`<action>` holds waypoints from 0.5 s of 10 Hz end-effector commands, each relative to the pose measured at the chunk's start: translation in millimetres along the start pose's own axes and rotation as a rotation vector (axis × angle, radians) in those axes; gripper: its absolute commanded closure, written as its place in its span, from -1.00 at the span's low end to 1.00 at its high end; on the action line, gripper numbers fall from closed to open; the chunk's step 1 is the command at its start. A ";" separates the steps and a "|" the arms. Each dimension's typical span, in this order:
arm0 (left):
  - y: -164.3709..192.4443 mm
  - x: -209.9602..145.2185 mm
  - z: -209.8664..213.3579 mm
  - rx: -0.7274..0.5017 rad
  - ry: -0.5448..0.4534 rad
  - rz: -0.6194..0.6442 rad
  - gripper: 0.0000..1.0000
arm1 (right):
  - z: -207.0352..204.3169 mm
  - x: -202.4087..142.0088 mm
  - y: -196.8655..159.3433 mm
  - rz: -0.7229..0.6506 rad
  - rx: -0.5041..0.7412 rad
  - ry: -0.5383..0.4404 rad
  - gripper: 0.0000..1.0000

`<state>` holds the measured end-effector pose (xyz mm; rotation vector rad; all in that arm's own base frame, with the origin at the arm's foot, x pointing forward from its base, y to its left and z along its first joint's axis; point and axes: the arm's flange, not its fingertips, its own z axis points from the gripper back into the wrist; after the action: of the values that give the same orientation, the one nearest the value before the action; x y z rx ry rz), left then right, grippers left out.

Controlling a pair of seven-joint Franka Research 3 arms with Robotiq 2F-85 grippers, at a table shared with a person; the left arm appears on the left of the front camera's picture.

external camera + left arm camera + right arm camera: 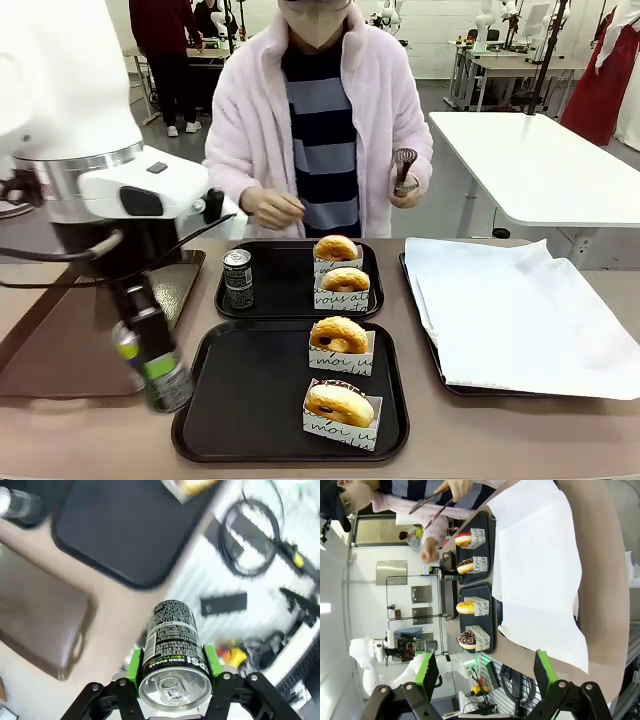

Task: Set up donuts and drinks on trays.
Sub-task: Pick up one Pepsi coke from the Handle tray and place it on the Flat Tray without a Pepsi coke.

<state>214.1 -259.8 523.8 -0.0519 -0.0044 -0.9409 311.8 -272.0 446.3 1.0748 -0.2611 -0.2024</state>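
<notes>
My left gripper is shut on a drink can and holds it tilted just left of the near black tray. The left wrist view has the can clamped between the green pads, silver top toward the camera. Two sleeved donuts sit on the near tray's right side. The far black tray holds another can and two donuts. My right gripper is open in the air, looking along the table at the donuts.
A brown glossy tray lies at the left beneath my left arm. A tray lined with white paper takes up the right side. The person stands at the far edge holding tongs.
</notes>
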 end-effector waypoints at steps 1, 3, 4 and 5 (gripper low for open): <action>16.9 46.1 -30.3 0.079 -0.099 0.096 -0.16 | 0.9 0.1 1.0 0.008 0.012 -0.005 -1.00; 42.7 93.6 -70.4 0.103 -0.069 0.176 -0.16 | 0.9 0.1 1.0 0.008 0.012 -0.005 -1.00; 51.2 107.0 -83.5 0.111 -0.056 0.203 -0.16 | 0.9 0.1 1.0 0.008 0.012 -0.005 -1.00; 56.0 116.9 -93.9 0.129 -0.040 0.218 -0.16 | 0.9 0.1 1.0 0.008 0.012 -0.005 -1.00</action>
<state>316.5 -309.9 422.8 0.0010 -0.1034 -0.7564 311.8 -272.0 446.6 1.0746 -0.2616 -0.2020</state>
